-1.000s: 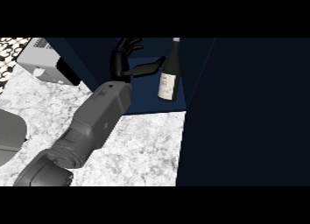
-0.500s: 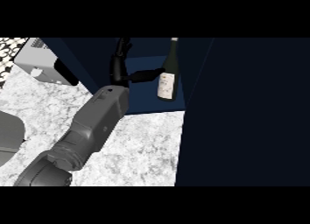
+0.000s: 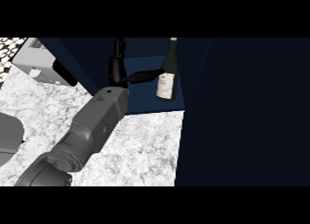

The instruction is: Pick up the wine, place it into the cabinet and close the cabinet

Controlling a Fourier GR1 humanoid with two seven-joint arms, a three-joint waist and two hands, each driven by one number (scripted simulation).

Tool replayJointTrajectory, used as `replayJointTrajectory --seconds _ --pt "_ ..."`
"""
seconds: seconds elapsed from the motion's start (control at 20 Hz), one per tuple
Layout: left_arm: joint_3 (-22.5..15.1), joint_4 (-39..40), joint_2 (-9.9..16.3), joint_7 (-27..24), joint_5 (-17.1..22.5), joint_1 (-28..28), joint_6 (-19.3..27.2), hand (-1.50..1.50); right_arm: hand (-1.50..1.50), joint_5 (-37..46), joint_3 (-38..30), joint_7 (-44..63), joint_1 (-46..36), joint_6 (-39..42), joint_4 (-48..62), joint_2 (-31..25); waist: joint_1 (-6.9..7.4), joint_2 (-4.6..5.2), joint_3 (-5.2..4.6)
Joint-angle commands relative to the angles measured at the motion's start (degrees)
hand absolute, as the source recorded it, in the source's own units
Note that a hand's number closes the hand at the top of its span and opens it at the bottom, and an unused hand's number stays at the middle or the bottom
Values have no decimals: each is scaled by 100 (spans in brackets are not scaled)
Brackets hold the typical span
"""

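Dark cabinet [image 3: 145, 103] | wine [image 3: 166, 74]: dark bottle, pale label, upright

wine bottle [image 3: 165, 78] upright inside cabinet [image 3: 145, 103], left hand [image 3: 122, 70] just left of it, counter [image 3: 141, 148] in front

The hand [image 3: 122, 72] now has a finger at the label of the wine bottle [image 3: 165, 78], which still stands upright inside the cabinet [image 3: 145, 103].
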Motion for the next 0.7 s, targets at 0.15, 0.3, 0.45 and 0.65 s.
replayJointTrajectory --seconds 0.15,0.3,0.45,0.65 --pt "56 -23 16 -104 -19 28 -233 -150 -150 -109 52 -178 51 27 24 55 24 22 -14" --pt "25 -31 7 -389 -79 306 -532 -150 -150 28 211 92 9 -33 -224 55 38 7 -20" --pt "-55 18 19 -276 -198 183 -500 -150 -150 -7 126 -50 86 10 -99 54 83 -12 -14" --pt "-59 12 190 0 -205 218 -1093 -150 -150 -78 106 138 144 -107 -286 54 152 -50 -13"
